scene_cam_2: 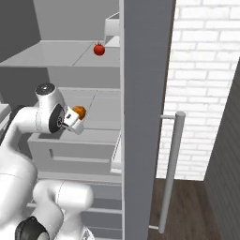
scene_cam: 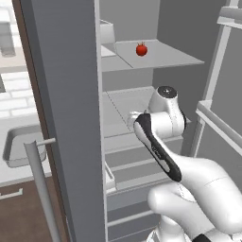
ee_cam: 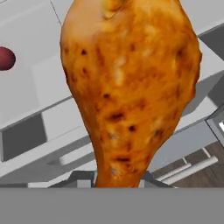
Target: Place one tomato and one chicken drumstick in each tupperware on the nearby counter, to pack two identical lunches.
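A browned chicken drumstick (ee_cam: pixel 127 83) stands large in the hand view, its thin end down between my dark fingers (ee_cam: pixel 76 178). My gripper (scene_cam_2: pixel 77 115) is shut on it, and the orange drumstick (scene_cam_2: pixel 79 111) pokes out of the hand over the fridge's middle shelf (scene_cam_2: pixel 101 101). A red tomato (scene_cam: pixel 141 49) rests on the upper shelf, the same tomato (scene_cam_2: pixel 99 48) in the right base view. A dark red round thing (ee_cam: pixel 4 58) lies on a shelf at the left of the hand view. The pale counter (scene_cam: pixel 16 174) lies left of the fridge.
The open grey fridge door (scene_cam: pixel 66 118) with its bar handle (scene_cam: pixel 40 184) stands between the arm and a tupperware on the counter. The fridge's wall (scene_cam_2: pixel 143 93), another bar handle (scene_cam_2: pixel 171 173) and a white brick wall (scene_cam_2: pixel 206 70) stand on the right. Drawers (scene_cam: pixel 137 165) sit below the shelves.
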Motion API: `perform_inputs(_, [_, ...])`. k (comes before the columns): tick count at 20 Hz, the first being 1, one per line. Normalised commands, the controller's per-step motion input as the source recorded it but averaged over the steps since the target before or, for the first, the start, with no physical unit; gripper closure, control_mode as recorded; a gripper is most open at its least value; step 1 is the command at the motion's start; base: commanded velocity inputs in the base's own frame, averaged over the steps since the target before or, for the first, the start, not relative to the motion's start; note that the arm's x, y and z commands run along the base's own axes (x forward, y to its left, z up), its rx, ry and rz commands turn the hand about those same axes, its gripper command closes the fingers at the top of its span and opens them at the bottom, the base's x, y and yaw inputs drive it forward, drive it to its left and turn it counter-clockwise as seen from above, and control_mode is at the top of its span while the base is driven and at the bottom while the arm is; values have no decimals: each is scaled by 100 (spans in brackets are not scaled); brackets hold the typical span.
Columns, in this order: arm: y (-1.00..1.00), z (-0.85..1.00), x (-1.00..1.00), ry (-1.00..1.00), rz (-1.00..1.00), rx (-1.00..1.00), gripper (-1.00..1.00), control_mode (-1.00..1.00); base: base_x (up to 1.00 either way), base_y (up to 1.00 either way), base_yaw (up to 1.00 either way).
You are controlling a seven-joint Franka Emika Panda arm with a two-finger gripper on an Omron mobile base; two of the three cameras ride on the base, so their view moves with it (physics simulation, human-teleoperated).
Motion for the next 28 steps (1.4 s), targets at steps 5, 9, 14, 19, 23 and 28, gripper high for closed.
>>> perform_inputs(5, [-20, 11, -92, -5, 20, -2, 100, -100, 0, 0, 0])
perform_inputs(9, [1, 13, -59, -1, 18, -1, 100, -100, 0, 0, 0])
perform_inputs(14, [5, -6, -7, 4, 1, -2, 100, -100, 0, 0, 0])
perform_inputs(19, [0, -11, -34, -1, 2, 0, 100, 100, -60, -5, 10])
perform_inputs(23, [0, 0, 0, 0, 0, 0, 100, 100, -100, 0, 32])
perform_inputs(28, [0, 0, 0, 0, 0, 0, 100, 100, -67, -29, 44])
